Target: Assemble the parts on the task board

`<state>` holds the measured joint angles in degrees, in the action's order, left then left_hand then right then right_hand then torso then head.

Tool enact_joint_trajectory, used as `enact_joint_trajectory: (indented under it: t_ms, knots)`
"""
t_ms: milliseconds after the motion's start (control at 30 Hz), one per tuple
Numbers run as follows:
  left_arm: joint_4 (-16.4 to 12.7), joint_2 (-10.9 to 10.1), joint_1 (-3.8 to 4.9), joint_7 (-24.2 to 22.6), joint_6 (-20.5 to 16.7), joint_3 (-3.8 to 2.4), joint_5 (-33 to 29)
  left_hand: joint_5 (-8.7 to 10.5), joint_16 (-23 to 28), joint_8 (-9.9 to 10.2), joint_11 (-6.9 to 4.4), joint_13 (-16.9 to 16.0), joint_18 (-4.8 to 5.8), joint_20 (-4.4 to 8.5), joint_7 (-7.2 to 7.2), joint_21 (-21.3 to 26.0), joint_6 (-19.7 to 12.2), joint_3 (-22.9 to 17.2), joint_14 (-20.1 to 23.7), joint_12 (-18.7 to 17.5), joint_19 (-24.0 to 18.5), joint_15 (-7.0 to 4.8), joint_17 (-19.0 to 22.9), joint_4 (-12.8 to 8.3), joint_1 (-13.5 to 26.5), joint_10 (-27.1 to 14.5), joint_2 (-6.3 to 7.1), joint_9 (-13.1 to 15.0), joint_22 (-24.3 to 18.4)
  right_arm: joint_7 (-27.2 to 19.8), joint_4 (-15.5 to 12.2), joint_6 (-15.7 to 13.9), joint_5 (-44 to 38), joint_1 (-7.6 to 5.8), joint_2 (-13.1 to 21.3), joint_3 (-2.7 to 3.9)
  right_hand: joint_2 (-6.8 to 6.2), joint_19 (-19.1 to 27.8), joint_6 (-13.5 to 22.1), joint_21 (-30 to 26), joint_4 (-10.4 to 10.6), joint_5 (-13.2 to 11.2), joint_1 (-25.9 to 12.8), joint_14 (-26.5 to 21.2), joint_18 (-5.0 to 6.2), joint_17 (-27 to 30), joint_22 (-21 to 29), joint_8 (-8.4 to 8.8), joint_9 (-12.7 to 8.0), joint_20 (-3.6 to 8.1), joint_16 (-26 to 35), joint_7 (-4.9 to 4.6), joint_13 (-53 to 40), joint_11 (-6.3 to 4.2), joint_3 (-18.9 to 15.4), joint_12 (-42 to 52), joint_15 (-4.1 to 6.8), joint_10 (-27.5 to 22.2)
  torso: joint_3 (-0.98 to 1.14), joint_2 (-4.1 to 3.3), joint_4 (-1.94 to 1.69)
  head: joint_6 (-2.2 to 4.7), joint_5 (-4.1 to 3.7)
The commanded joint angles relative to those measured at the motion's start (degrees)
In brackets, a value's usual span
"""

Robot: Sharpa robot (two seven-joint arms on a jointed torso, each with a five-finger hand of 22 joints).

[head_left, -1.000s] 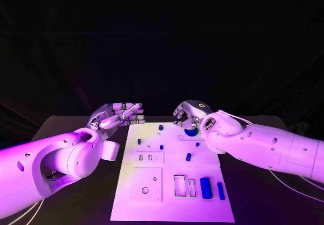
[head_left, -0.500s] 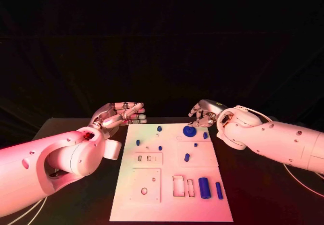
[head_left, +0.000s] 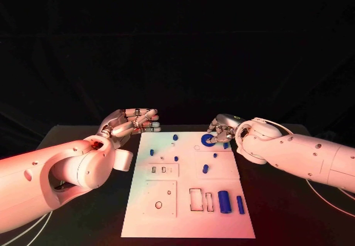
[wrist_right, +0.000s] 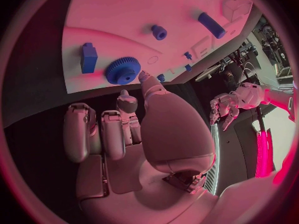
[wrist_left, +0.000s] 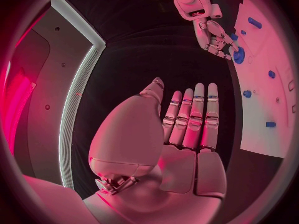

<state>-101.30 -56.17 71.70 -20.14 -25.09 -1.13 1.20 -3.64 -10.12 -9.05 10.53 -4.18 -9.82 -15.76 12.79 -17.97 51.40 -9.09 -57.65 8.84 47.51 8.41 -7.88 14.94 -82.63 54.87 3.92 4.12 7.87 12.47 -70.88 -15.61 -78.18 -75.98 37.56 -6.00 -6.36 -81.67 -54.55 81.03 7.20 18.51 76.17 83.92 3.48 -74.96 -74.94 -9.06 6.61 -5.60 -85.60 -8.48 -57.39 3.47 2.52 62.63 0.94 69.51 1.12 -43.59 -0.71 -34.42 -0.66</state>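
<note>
The white task board point(head_left: 189, 220) lies in the middle of the table. A blue gear point(head_left: 208, 139) sits near its far right corner, with a small blue block point(head_left: 224, 145) beside it. My right hand point(head_left: 222, 129) hovers just right of the gear, fingers curled in and holding nothing. In the right wrist view its thumb tip point(wrist_right: 144, 77) is almost at the rim of the gear point(wrist_right: 122, 70), and another fingertip is close to it too. My left hand point(head_left: 132, 123) floats off the board's far left corner, empty, with straight fingers point(wrist_left: 190, 119).
Small blue pegs point(head_left: 174, 138) dot the board's far half. Two blue cylinders point(head_left: 224, 199) lie near its right front, beside rectangular slots point(head_left: 196, 201). Black table point(head_left: 296, 215) surrounds the board on both sides.
The right hand lifted off the gear, uncovering it, swung right, then came back down to the gear's right edge. The left hand barely moved.
</note>
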Motion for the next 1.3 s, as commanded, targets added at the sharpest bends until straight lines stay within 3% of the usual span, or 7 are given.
enact_joint_trajectory:
  t_ms: [33,967,1167,1300]
  knots:
    - [-0.14,-0.02,0.08,-0.62,0.59,-0.04,0.23,0.11,0.31,0.33,0.10,0.02,-0.64,-0.02,0.45,-0.23,-0.17,0.19,0.30,-0.19,-0.08,-0.02,-0.08,-0.14,-0.55,-0.31,0.11,-0.06,-0.03,0.73,0.13,1.69,-2.01,0.13,-0.08,0.00,0.03,-0.30,0.25,0.17,0.08,0.18,0.37,4.38,-0.58,-6.51,-4.81,-0.45,0.10,-0.05,-0.36,0.07,-1.42,0.11,-0.65,1.30,-0.37,0.34,0.03,0.04,0.06,-0.13,0.13]
    - [0.20,0.31,0.07,-0.45,0.69,-0.04,0.23,0.11,0.35,0.33,0.09,0.00,-0.64,-0.03,0.45,-0.24,-0.13,0.20,0.32,-0.20,-0.10,-0.02,-0.10,-0.08,-0.50,-0.27,0.04,-0.05,-0.03,-0.01,3.45,2.59,0.22,1.15,-2.07,-0.13,0.50,-0.46,0.23,0.36,0.54,0.39,0.49,4.44,-0.64,-7.09,-5.17,-0.84,0.17,-0.15,-0.70,0.03,-2.94,0.17,-1.13,2.66,-0.46,0.40,0.12,-0.04,0.00,-0.25,0.29]
    - [0.24,0.34,0.07,-0.38,0.74,-0.04,0.23,0.11,0.35,0.33,0.09,0.00,-0.64,-0.03,0.45,-0.24,-0.13,0.20,0.32,-0.20,-0.10,-0.02,-0.10,-0.08,-0.50,-0.27,0.04,-0.05,-0.03,-0.09,3.64,2.80,0.34,1.17,-2.32,-0.14,0.96,-0.61,-0.50,0.53,0.63,0.55,0.81,4.43,-0.69,-7.21,-5.44,-1.42,0.36,-0.14,-0.77,0.20,-3.74,0.04,-1.13,3.36,-0.39,0.60,0.13,-0.04,0.01,-0.33,0.25]
    - [0.25,0.34,0.07,-0.34,0.76,-0.04,0.23,0.11,0.35,0.33,0.09,0.00,-0.64,-0.03,0.45,-0.24,-0.13,0.20,0.32,-0.20,-0.10,-0.02,-0.10,-0.08,-0.50,-0.27,0.04,-0.05,-0.03,-0.07,3.64,2.42,-0.28,1.19,-2.39,-0.15,1.83,-1.05,-2.45,1.00,0.26,0.19,2.01,4.50,-0.82,-7.62,-6.07,-2.66,0.82,0.08,-0.99,0.76,-5.70,-0.45,-0.59,5.11,-0.03,1.83,0.13,-0.02,0.03,-0.30,0.27]
